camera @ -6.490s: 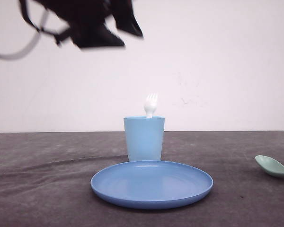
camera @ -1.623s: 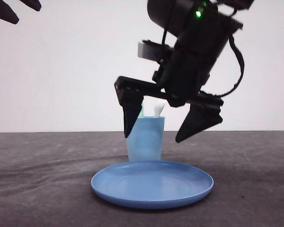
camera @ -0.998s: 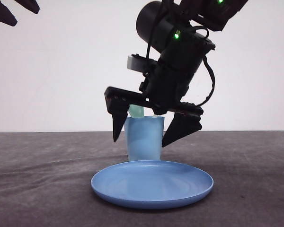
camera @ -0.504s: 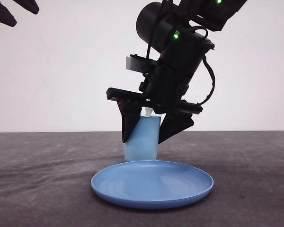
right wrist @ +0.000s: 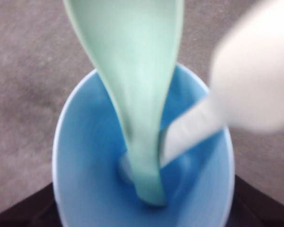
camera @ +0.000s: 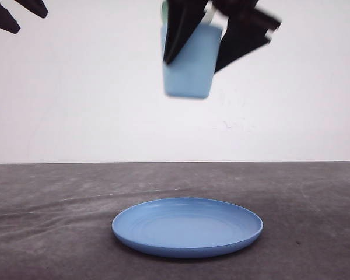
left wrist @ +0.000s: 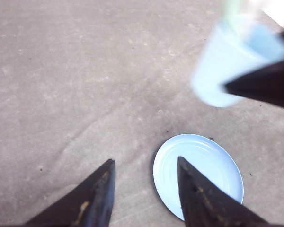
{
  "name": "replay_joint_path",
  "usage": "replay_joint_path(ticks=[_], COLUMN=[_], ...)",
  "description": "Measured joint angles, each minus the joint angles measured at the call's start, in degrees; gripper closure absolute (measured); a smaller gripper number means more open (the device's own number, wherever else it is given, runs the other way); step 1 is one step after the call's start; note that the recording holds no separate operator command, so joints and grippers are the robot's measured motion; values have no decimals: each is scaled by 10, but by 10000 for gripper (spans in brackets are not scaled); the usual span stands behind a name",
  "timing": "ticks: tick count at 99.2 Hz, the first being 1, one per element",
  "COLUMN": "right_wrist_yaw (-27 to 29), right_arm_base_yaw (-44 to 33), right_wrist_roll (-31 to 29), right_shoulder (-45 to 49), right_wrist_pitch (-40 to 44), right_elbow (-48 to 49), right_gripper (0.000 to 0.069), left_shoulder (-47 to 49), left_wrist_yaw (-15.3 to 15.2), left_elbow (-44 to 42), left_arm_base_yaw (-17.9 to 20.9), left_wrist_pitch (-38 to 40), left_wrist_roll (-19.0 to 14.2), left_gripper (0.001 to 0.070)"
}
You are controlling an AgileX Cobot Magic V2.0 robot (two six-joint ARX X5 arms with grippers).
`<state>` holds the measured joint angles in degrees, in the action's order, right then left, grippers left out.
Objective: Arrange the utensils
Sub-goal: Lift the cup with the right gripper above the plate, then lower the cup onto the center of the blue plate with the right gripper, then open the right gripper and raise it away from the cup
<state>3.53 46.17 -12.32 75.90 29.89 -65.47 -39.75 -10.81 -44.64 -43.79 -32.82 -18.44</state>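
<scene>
My right gripper (camera: 192, 65) is shut on the light blue cup (camera: 189, 73) and holds it high in the air, well above the blue round plate (camera: 186, 245). Inside the cup (right wrist: 85, 165) stand the two utensils: the mint-green spoon (right wrist: 132, 71) and the white fork (right wrist: 246, 85), both leaning on the rim. In the front view only a sliver of the spoon (camera: 164, 11) peeks over the cup. My left gripper (left wrist: 146, 161) hangs open and empty high at the left, above the table beside the plate (left wrist: 203, 170). The lifted cup (left wrist: 222, 71) is blurred there.
The dark grey cloth table (camera: 58, 221) carries only the plate near its front middle. A white wall (camera: 76, 105) stands behind it.
The right gripper closed on the cup behind the plate, tilted it slightly, then raised it quickly to the top of the front view with the utensils inside. The left gripper stayed put.
</scene>
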Motion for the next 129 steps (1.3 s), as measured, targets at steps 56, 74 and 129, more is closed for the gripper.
replay_joint_path(ticks=[56, 74, 129], right_wrist_yaw=[14, 15, 42], right_arm_base_yaw=[50, 54, 89], right_wrist_roll=[-16, -44, -60], right_shoulder=[-4, 32, 71], right_wrist_pitch=[-98, -167, -201], right_elbow=[161, 219, 221], right_gripper=[287, 287, 237], left_shoulder=[0, 0, -4], left_wrist_yaw=[-9, -9, -10], left_elbow=[0, 0, 0], left_arm_base_yaw=[0, 0, 0], left_wrist_pitch=[-11, -12, -13], left_wrist_roll=[4, 4, 4], left_gripper=[474, 474, 474])
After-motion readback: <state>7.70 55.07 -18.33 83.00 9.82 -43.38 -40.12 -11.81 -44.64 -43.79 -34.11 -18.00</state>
